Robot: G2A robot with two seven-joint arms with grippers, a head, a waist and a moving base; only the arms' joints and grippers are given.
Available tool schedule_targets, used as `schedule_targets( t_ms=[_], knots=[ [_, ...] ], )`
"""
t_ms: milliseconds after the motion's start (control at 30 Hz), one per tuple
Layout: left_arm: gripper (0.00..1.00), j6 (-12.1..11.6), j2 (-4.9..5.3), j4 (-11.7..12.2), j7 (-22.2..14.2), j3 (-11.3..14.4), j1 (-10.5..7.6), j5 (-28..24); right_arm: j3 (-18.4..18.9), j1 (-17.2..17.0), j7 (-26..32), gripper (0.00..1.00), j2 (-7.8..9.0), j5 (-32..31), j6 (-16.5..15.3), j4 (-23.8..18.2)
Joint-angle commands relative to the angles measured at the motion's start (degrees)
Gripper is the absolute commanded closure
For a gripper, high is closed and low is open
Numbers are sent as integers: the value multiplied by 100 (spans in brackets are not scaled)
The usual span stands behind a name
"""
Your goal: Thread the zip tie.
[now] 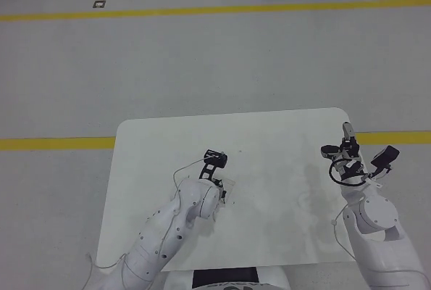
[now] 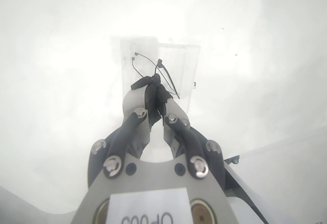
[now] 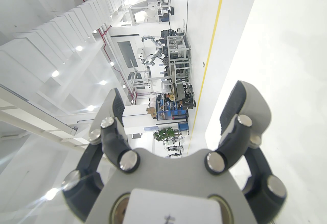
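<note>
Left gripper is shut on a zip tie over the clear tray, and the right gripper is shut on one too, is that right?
No. The right gripper is open and empty, as the right wrist view shows. The left gripper is shut on a zip tie over the clear tray.

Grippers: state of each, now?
Left gripper: shut, tips at the zip ties in the clear tray; whether it grips one cannot be told.
Right gripper: open, holding nothing.

White glossy arms point(image 1: 173, 232); grey gripper point(image 3: 177, 96) plate, silver screws, black links and ribbed pads point(image 3: 230, 105).
</note>
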Motion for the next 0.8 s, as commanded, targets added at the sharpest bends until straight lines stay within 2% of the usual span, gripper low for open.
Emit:
schedule_targets(
  t_ms=[0,167,300,367,433,533,567,667,700,767],
  knots=[
    [100,-8,30,-174,-62,-48,106,100,0,0,0,0,0,0,0,0],
    [100,-108,103,-618,-143,-222,369,187,0,0,0,0,0,0,0,0],
    [100,-390,169,-992,-96,-470,602,-69,0,0,0,0,0,0,0,0],
    [100,-751,212,-1158,-31,-646,720,-408,0,0,0,0,0,0,0,0],
    [100,-957,254,-1229,63,-846,824,-619,0,0,0,0,0,0,0,0],
    [100,-1403,320,-1324,272,-1163,993,-1099,0,0,0,0,0,0,0,0],
    [100,-1685,350,-1347,390,-1308,1069,-1389,0,0,0,0,0,0,0,0],
    [100,-2266,426,-1354,599,-1682,1245,-1940,0,0,0,0,0,0,0,0],
    [100,-2534,462,-1314,678,-1895,1319,-2261,0,0,0,0,0,0,0,0],
    [100,-3043,519,-1235,771,-2159,1405,-2694,0,0,0,0,0,0,0,0]
  ],
)
